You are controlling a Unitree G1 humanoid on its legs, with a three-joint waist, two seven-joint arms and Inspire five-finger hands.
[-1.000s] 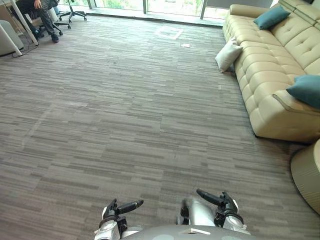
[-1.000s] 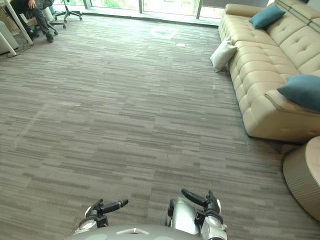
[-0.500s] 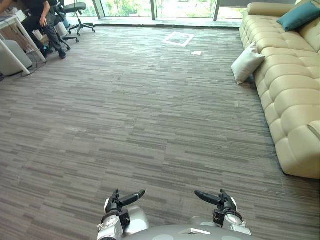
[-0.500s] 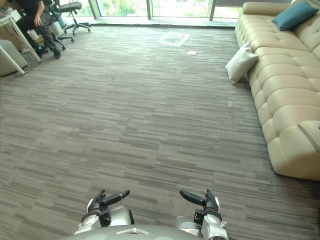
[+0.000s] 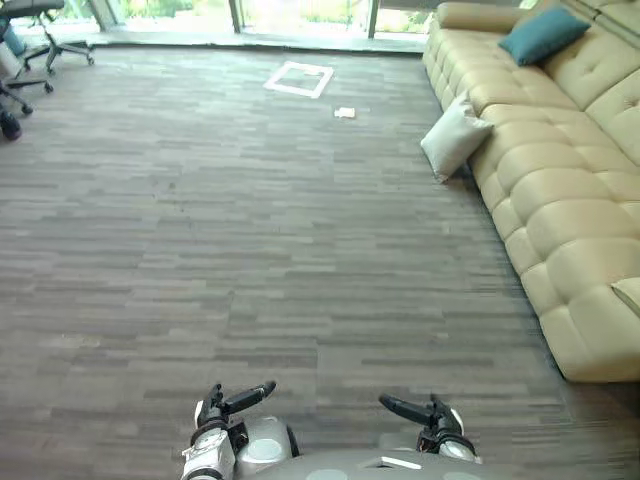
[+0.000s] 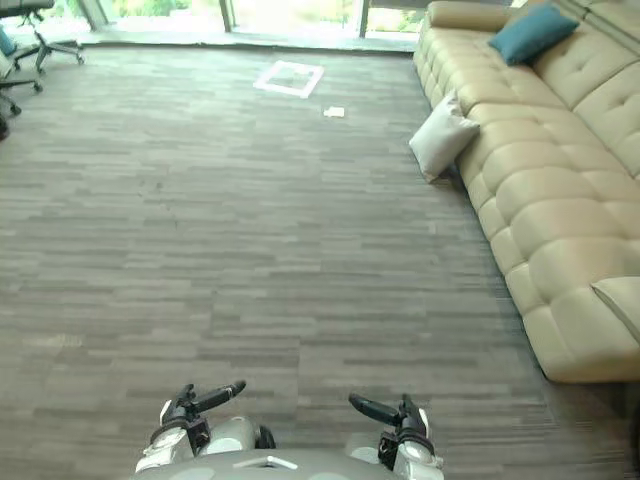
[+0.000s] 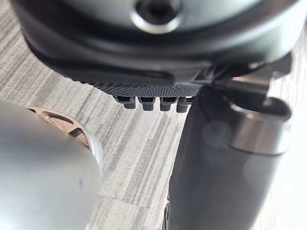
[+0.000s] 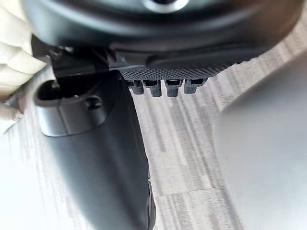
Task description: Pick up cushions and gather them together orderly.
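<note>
A white cushion (image 5: 455,138) lies on the carpet, leaning against the front of the beige sofa (image 5: 560,190). A teal cushion (image 5: 540,35) rests on the sofa's far seat. My left hand (image 5: 235,400) and right hand (image 5: 415,410) hang low at the near edge, far from both cushions. Both are open with straight fingers and hold nothing. The wrist views show each palm, left (image 7: 144,48) and right (image 8: 163,48), over bare carpet.
Grey striped carpet (image 5: 250,230) stretches between me and the sofa. A white square marking (image 5: 298,78) and a small scrap of paper (image 5: 344,112) lie on the far floor. Office chairs (image 5: 25,40) stand at the far left by the windows.
The camera has swung, so the whole scene has shifted. The seated person at the far left has left the view. Both hands stay low, open and empty.
</note>
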